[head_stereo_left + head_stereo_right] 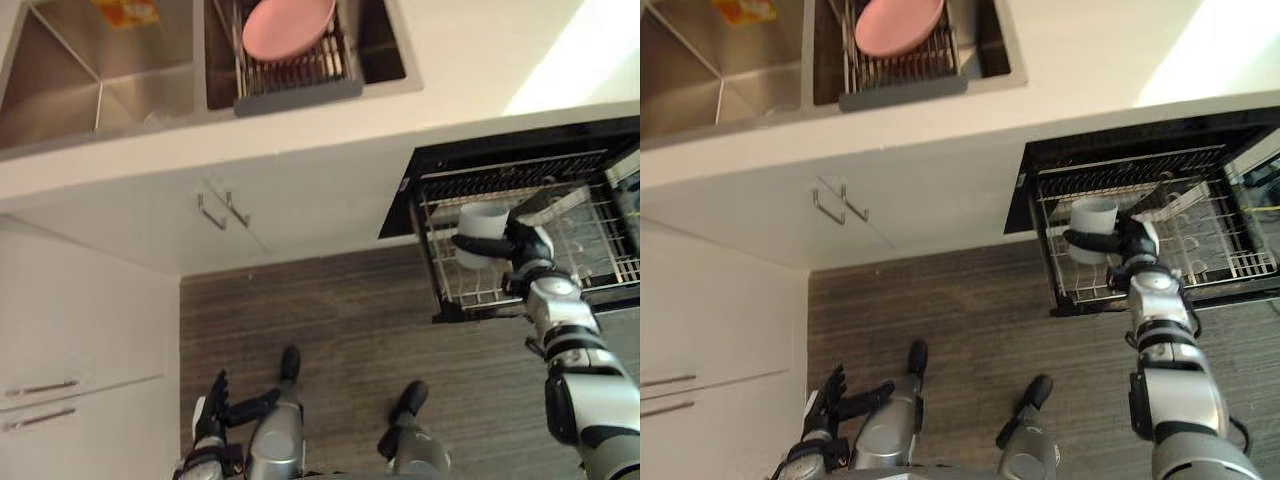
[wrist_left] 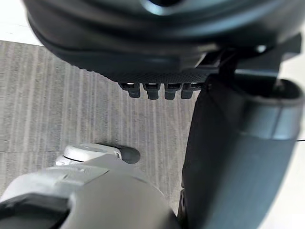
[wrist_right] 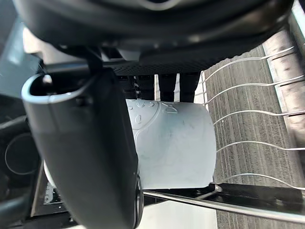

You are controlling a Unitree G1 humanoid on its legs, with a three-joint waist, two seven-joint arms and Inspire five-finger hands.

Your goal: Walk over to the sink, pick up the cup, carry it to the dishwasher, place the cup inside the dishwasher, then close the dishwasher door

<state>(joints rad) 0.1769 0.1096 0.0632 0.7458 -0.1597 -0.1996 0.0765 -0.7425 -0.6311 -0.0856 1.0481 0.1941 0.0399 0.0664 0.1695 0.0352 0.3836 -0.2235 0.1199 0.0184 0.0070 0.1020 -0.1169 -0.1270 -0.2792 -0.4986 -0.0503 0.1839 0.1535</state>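
A white cup (image 1: 483, 225) hangs over the left part of the pulled-out wire dishwasher rack (image 1: 600, 235), with my right hand (image 1: 527, 246) shut on it. In the right wrist view the thumb (image 3: 90, 143) lies across one side of the cup (image 3: 176, 143) and the fingers (image 3: 167, 81) curl round the other, with rack wires just past it. I cannot tell whether the cup touches the rack. The dishwasher's dark opening (image 1: 500, 155) sits under the counter. My left hand (image 1: 210, 410) hangs low at the lower left, open and holding nothing.
The steel double sink (image 1: 60, 100) lies in the counter at the top left, with a pink plate (image 1: 288, 25) on a drying rack (image 1: 300, 85). White cabinets with metal handles (image 1: 222, 210) stand below it. Striped brown floor (image 1: 330, 320) lies between cabinets and dishwasher.
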